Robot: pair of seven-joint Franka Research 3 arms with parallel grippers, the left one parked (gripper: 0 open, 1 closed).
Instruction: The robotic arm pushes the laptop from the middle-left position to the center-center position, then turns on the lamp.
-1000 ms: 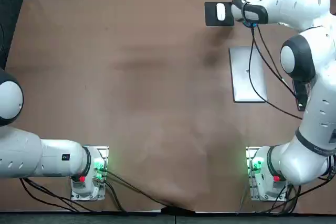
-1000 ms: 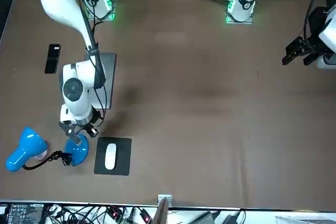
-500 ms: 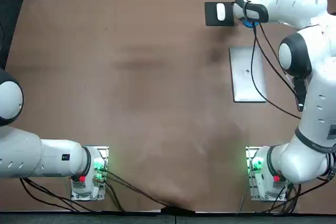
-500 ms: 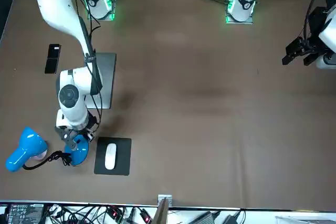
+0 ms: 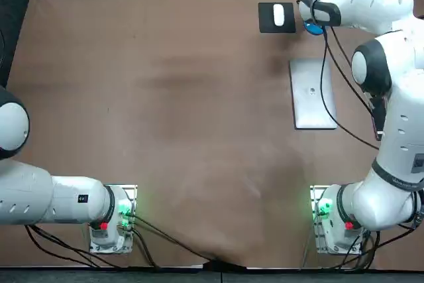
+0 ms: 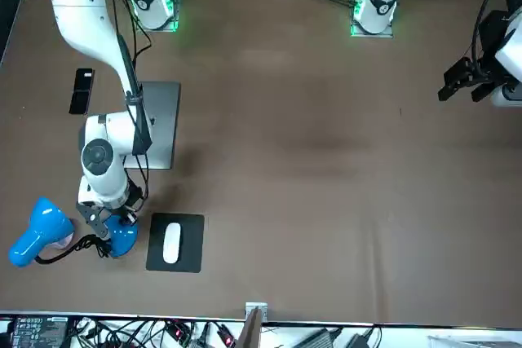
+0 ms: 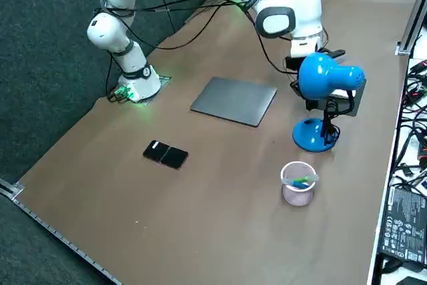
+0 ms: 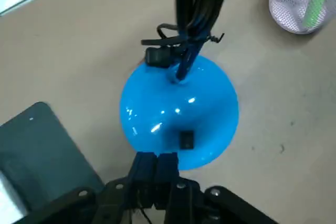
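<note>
The closed silver laptop (image 5: 313,94) lies flat on the brown table, on the right arm's side (image 6: 157,124). The blue lamp stands beyond it near the far edge, with a round base (image 8: 178,111) and a head (image 7: 323,78) on a black stem. My right gripper (image 8: 157,163) is shut, its two fingers pressed together with nothing between them. It hangs right over the rim of the base (image 6: 122,238), just short of the small black switch (image 8: 187,140). In the top view my wrist covers most of the base (image 5: 313,28).
A black mouse pad (image 5: 267,19) with a white mouse (image 5: 278,14) lies beside the lamp. A mesh cup (image 7: 298,183) holding pens stands past the lamp base. A black phone (image 7: 166,154) lies near the table's right edge.
My right gripper has moved slightly away from the mouse pad's side and stayed over the lamp base. The laptop has not moved.
</note>
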